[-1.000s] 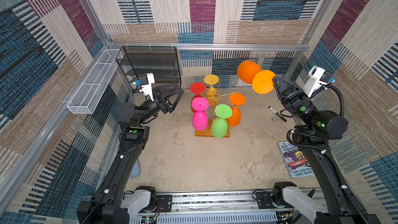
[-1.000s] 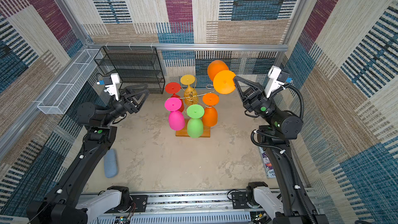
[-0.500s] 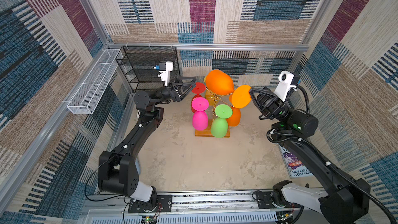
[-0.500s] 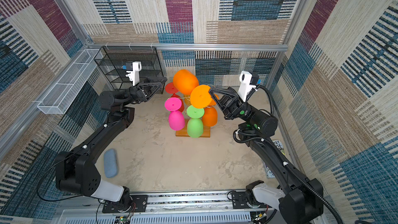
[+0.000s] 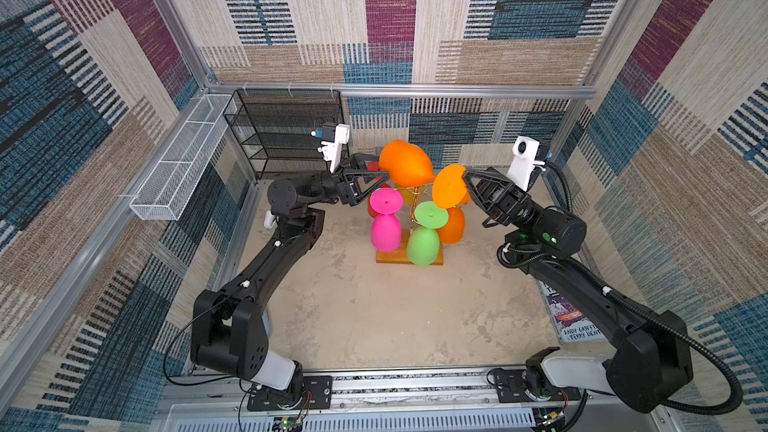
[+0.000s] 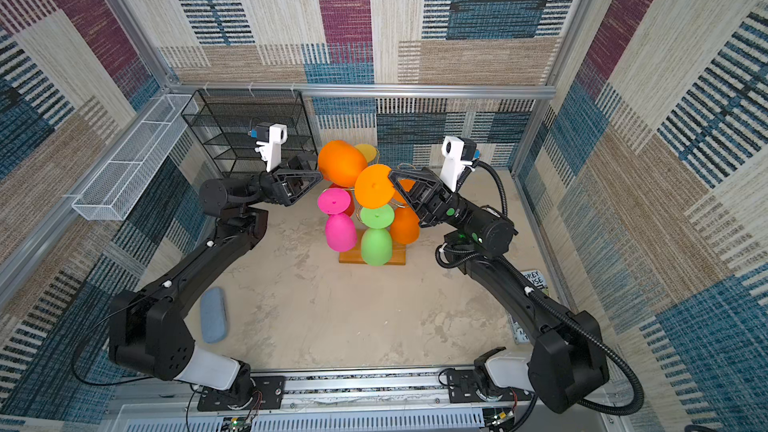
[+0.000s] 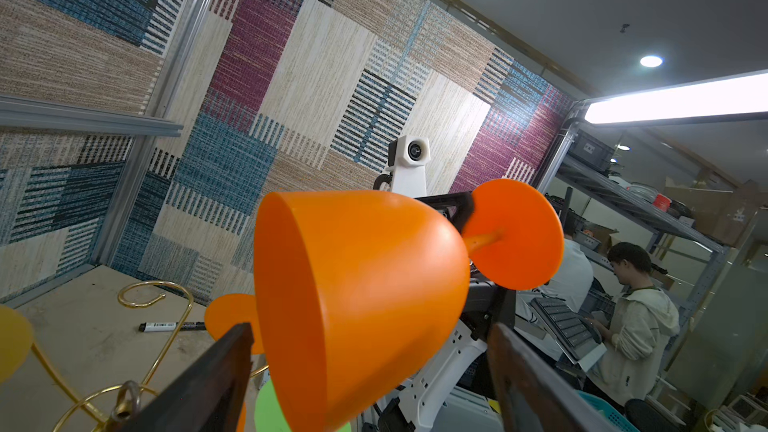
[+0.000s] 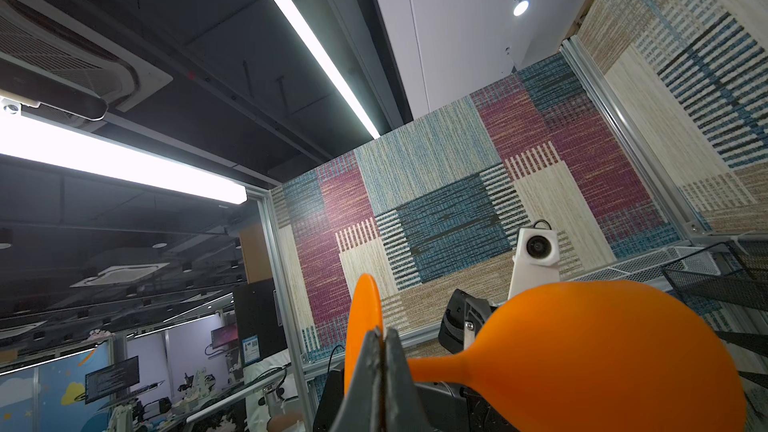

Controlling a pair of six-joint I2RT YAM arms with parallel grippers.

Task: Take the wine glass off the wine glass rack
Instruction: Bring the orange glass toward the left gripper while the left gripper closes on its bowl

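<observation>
Your glass [image 5: 405,164] looks like smooth, opaque orange plastic: probably light, stiff and a bit slick. It lies sideways in the air above the rack [image 5: 388,257]. The right claw [image 8: 383,340] is clamped on the rim of the foot. The left claw [image 7: 372,326] gapes wide either side of the bowl. The stem is the safer hold.

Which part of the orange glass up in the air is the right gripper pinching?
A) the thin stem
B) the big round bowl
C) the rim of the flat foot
C: in the right wrist view, the right gripper is shut on the rim of the orange wine glass's flat foot.
</observation>
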